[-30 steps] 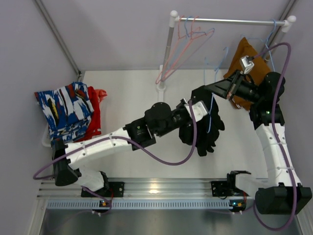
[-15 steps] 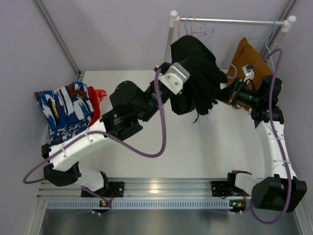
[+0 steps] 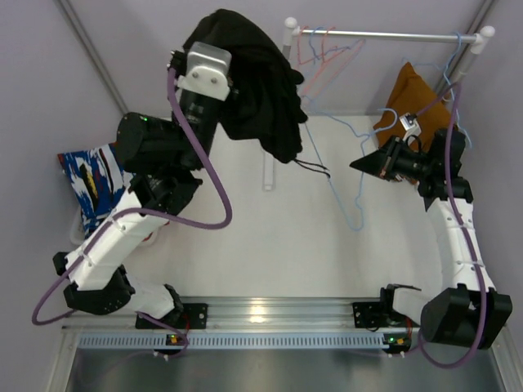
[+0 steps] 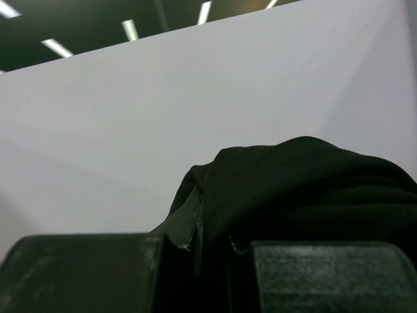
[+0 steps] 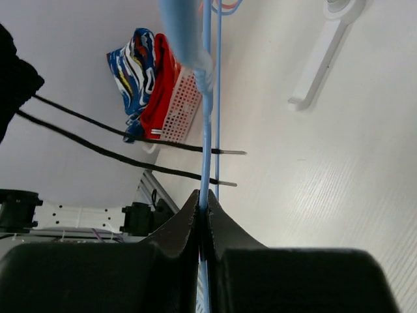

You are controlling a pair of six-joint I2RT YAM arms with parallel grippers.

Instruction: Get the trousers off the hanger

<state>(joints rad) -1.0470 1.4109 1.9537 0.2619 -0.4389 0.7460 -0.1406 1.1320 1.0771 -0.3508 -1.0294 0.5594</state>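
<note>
I see the black trousers (image 3: 257, 77) bunched up high at the back left of the table (image 3: 245, 253), just left of the rail (image 3: 392, 35). My left gripper (image 4: 212, 261) is clamped on them: in the left wrist view a fold of the black cloth sits pinched between the two fingers and bulges up above them. Two thin drawstrings (image 3: 315, 169) dangle from the bundle's lower edge.

The blue hanger (image 3: 347, 184) hangs bare, to the right of the trousers and apart from them. My right gripper (image 5: 203, 203) is closed tight on its wire, jaws meeting around the thin blue strand.

The brown trousers (image 3: 413, 94) hang at the right end of the rail, just behind the right arm. A few empty hangers (image 3: 323, 49) hang near the rail's left end. At the left edge, the blue-and-white trousers (image 5: 133, 62) and the red trousers (image 5: 159, 94) lie piled in the white basket (image 5: 186, 104).

Half a second ago the black trousers were in front of the rail, near the middle and against the hanger; a second ago they were lower, over the middle of the table. Now the left arm has swung them up and to the left, while the right gripper has stayed almost where it was.
</note>
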